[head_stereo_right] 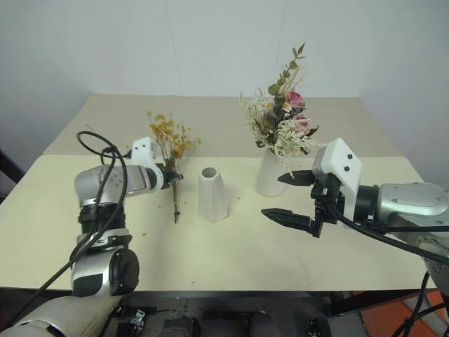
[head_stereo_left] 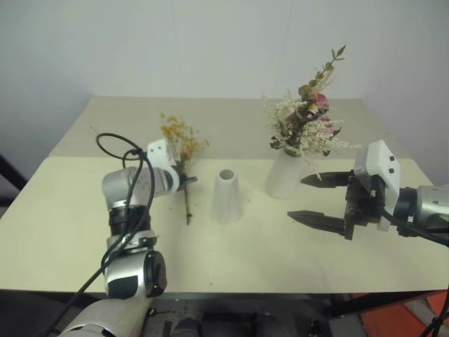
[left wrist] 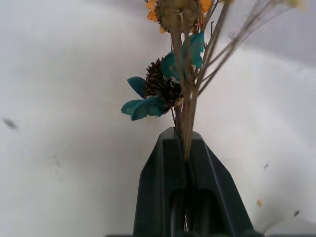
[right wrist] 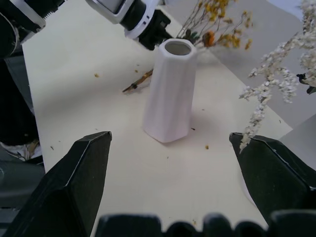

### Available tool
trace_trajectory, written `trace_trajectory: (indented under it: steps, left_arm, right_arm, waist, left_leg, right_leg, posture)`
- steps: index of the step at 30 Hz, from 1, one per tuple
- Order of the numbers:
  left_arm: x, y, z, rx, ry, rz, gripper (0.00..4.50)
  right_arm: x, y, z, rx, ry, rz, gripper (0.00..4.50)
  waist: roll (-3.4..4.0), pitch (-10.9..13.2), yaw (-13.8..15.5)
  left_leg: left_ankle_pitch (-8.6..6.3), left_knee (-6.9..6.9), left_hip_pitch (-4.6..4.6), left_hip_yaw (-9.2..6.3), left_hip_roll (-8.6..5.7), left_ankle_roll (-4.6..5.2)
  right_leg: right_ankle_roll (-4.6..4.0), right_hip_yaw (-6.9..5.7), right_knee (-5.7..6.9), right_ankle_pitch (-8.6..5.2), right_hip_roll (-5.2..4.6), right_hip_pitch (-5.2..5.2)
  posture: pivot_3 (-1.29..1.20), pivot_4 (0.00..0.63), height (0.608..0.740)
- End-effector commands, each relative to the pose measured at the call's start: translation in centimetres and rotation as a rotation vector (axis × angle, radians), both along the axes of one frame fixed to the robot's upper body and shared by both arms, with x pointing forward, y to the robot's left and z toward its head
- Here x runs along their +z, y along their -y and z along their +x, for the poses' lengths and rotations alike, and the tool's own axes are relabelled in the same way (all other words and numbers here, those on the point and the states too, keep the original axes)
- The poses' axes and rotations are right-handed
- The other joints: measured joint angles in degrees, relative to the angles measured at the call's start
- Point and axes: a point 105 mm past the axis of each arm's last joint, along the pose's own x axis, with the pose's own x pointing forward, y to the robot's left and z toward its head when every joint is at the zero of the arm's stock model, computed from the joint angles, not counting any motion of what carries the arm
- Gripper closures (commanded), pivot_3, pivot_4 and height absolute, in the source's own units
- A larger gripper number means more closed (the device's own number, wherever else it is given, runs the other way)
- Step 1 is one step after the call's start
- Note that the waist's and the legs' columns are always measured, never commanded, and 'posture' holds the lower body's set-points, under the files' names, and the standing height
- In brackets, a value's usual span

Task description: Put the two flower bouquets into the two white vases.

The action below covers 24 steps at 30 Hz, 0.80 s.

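Gripping yellow bouquet [head_stereo_right: 170, 140], left hand [head_stereo_right: 170, 176] slanted.

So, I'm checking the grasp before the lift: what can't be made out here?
- Left gripper: in the head views, its wrist housing hides the fingers on the yellow-orange bouquet.
- Taller vase: its mouth is hidden by the cream-white bouquet.
- Narrow vase: the inside is too dark.

Head stereo pair above table [head_stereo_left: 295, 246]; close wrist views.
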Motion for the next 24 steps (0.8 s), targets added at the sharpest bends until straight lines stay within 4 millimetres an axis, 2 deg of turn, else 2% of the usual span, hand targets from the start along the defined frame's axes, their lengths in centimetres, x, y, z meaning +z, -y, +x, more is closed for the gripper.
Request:
trace_trajectory:
  steps: [1, 5, 8, 11, 14, 17, 21, 24]
  left_arm:
    - [5.0, -1.9, -1.6, -0.055, 0.3, 0.004, 4.48]
    - [9.0, -3.5, -4.9, -0.208, 0.546, -0.13, 4.48]
    - [11.5, -4.0, -6.4, -0.298, 0.685, -0.215, 4.48]
    - [14.1, -3.8, -7.9, -0.423, 0.849, -0.335, 4.48]
    - [16.1, -2.5, -9.2, -0.605, 1.007, -0.413, 4.48]
    - [16.9, -1.5, -8.4, -0.72, 1.071, -0.549, 4.48]
    - [16.6, -0.4, -6.0, -0.735, 1.095, -0.712, 4.48]
    - [16.8, 0.3, -5.3, -0.769, 1.127, -0.777, 4.48]
  right_arm:
    - [1.4, 0.1, -0.7, 0.006, 0.053, 0.017, 0.0]
    - [1.4, 0.2, -1.0, 0.001, 0.046, 0.039, 0.0]
    - [1.1, 0.2, -1.1, -0.001, 0.039, 0.041, 0.0]
    - [0.7, 0.1, -1.0, -0.001, 0.037, 0.042, 0.0]
    - [0.6, -0.1, -0.9, 0.006, 0.043, 0.053, 0.0]
    - [0.3, -0.2, -0.9, 0.003, 0.05, 0.056, 0.0]
    - [-0.1, -0.2, -1.0, -0.019, 0.063, 0.057, 0.0]
    - [-0.4, -0.2, -1.2, -0.041, 0.075, 0.058, 0.0]
  waist:
    - [0.0, 0.0, -0.24]
    - [0.0, 0.0, -0.42]
    - [0.0, 0.0, 0.09]
    - [0.0, 0.0, 0.5]
    - [-0.01, -0.01, 0.63]
    - [-0.01, -0.01, 0.71]
    - [-0.02, -0.02, 0.64]
    - [-0.03, -0.02, 0.55]
  left_leg:
    - [0.0, 0.0, 0.0, 0.0, 0.0, 0.0]
    - [0.01, 0.0, 0.0, 0.0, 0.02, -0.01]
    - [0.01, 0.01, 0.01, 0.0, 0.02, -0.01]
    - [0.01, 0.02, 0.02, 0.01, 0.02, -0.01]
    - [0.01, 0.02, 0.01, 0.01, 0.01, -0.01]
    - [0.01, 0.03, 0.01, 0.01, 0.02, -0.01]
    - [0.01, 0.03, 0.04, 0.02, 0.01, -0.01]
    - [0.01, 0.03, -0.01, 0.01, 0.01, 0.0]
  right_leg:
    - [0.0, 0.0, 0.0, 0.0, 0.0, 0.0]
    - [-0.05, -0.01, 0.01, 0.03, 0.0, 0.01]
    - [0.14, -0.03, 0.0, -0.09, 0.0, 0.04]
    - [0.14, -0.02, -0.02, -0.09, -0.01, 0.06]
    - [0.14, -0.03, -0.02, -0.09, 0.0, 0.06]
    - [0.13, -0.03, -0.02, -0.09, 0.01, 0.07]
    - [0.14, -0.03, -0.05, -0.09, 0.0, 0.12]
    - [0.12, -0.03, -0.05, -0.08, 0.0, 0.08]
  posture:
    - [0.0, 0.15, 0.74]
    - [0.0, 0.15, 0.74]
    - [0.0, 0.15, 0.74]
    - [0.0, 0.15, 0.74]
    - [0.0, 0.15, 0.74]
    - [0.0, 0.15, 0.74]
    - [0.0, 0.15, 0.74]
    - [0.0, 0.15, 0.74]
